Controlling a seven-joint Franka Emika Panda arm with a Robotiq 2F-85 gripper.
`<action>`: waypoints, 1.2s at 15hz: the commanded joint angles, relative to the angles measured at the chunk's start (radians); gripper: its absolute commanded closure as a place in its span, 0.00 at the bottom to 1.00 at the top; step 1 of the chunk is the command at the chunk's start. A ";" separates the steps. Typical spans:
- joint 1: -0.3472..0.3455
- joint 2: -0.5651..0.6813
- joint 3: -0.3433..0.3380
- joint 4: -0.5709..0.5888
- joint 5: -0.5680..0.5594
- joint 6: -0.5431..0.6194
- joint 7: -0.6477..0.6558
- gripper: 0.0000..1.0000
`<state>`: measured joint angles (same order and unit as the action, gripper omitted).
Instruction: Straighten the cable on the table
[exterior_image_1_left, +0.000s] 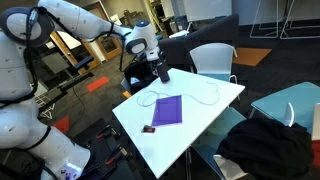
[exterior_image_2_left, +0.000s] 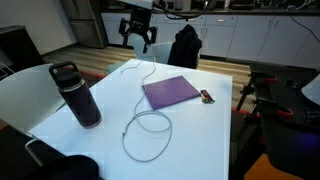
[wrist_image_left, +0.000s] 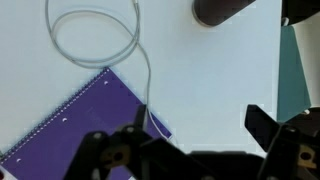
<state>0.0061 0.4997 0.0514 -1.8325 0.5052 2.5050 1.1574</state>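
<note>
One gripper: gripper (exterior_image_2_left: 138, 34) hangs over the table's far edge, top centre of frame; in the wrist view (wrist_image_left: 190, 150) it fills the bottom edge.
Fingers: fingers (wrist_image_left: 268, 128) spread wide with bare tabletop between them, clamped on nothing.
Cable: cable (exterior_image_2_left: 151, 86) lies on the table (exterior_image_2_left: 60, 125). It runs from the far edge below the gripper down the middle of the frame, then curls into one round loop in the lower centre.
Cable, wrist view: loop sits upper left (wrist_image_left: 95, 65). A single strand drops from it to frame centre, along the purple pad's corner, then goes under the gripper body. End not visible.
Cable contact: it doesn't touch the gripper.
Pad: flat purple pad (exterior_image_2_left: 170, 92) with spiral binding, lying just right of the straight strand, mid-frame.
Small item: dark bit (exterior_image_2_left: 205, 97) just beside the pad's right edge; too small to identify.
Bottle: dark bottle (exterior_image_2_left: 82, 95) upright at left of frame, well apart from the loop.
Surroundings: black garment (exterior_image_1_left: 265, 150) lower right, near a teal-topped table (exterior_image_1_left: 295, 100) at the right edge.
</note>
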 joint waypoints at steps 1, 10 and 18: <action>0.039 0.055 -0.021 0.033 -0.035 0.027 0.017 0.00; 0.196 0.269 0.048 0.112 -0.056 0.141 -0.050 0.00; 0.414 0.461 -0.075 0.269 -0.242 0.104 0.244 0.00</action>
<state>0.3719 0.8876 0.0112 -1.6496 0.3258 2.6345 1.3172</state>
